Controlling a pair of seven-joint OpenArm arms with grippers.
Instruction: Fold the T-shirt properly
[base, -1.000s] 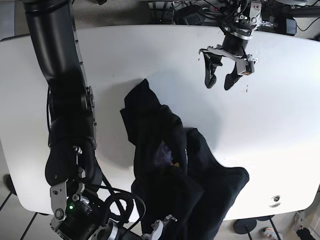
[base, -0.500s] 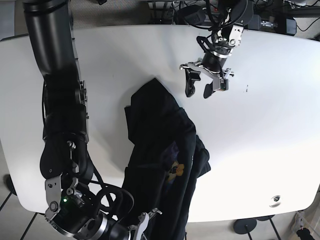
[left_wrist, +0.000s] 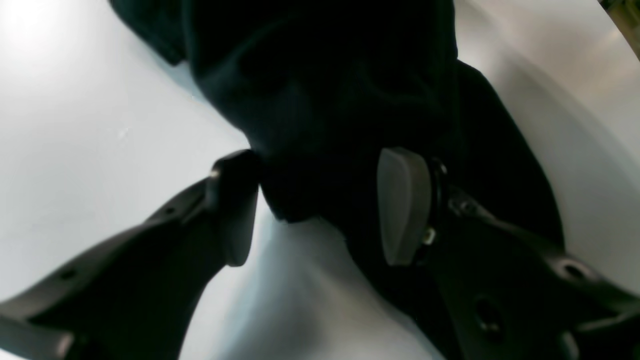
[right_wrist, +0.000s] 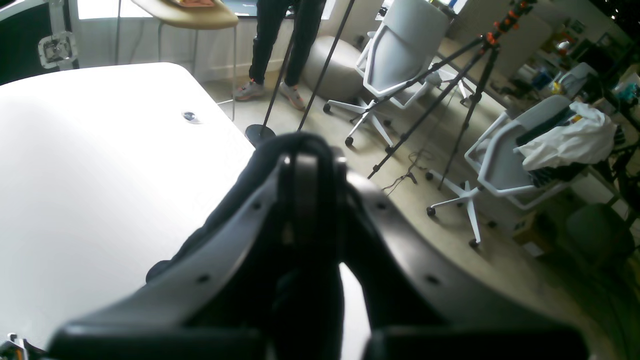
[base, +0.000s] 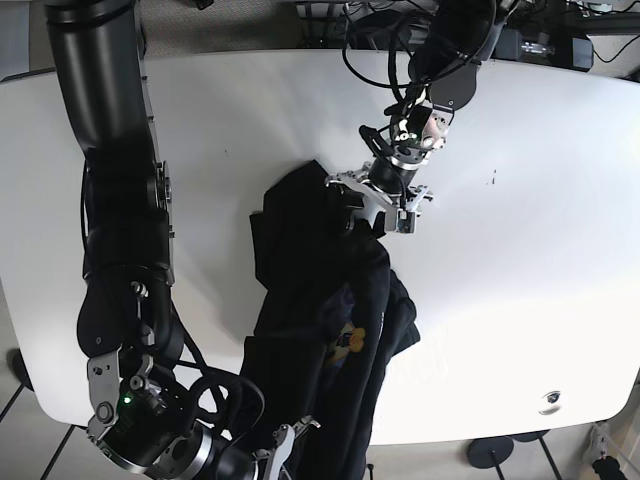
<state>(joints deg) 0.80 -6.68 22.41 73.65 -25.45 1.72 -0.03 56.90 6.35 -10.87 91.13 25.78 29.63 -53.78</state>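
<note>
Black T-shirt (base: 320, 300) hangs from the raised right gripper, its far end on the white table (base: 530, 260), stretched in a long bunched strip from the left gripper up to the right gripper above the near table edge; a small yellow-and-purple print (base: 350, 340) shows on the cloth about midway between the two. Left gripper (base: 372, 212) sits low over the far end of the shirt, jaws spread apart. In the left wrist view the left gripper (left_wrist: 315, 205) straddles a dark fold of the shirt (left_wrist: 340, 100): the cloth edge runs between the two fingertips (left_wrist: 400, 205), one pad over the fabric, the other at the cloth's edge over bare table; nothing is pinched. Right gripper (base: 285, 445) is raised above the table's near edge, at the upper end of the shirt. In the right wrist view the right gripper (right_wrist: 310, 185) has its jaws pressed together on a bunch of black fabric (right_wrist: 305, 295) that drapes below them, with the table surface (right_wrist: 100, 175) beside and beyond it. Office chairs (right_wrist: 400, 55) and tripods (right_wrist: 465, 75) stand on the floor beyond the right gripper.
</note>
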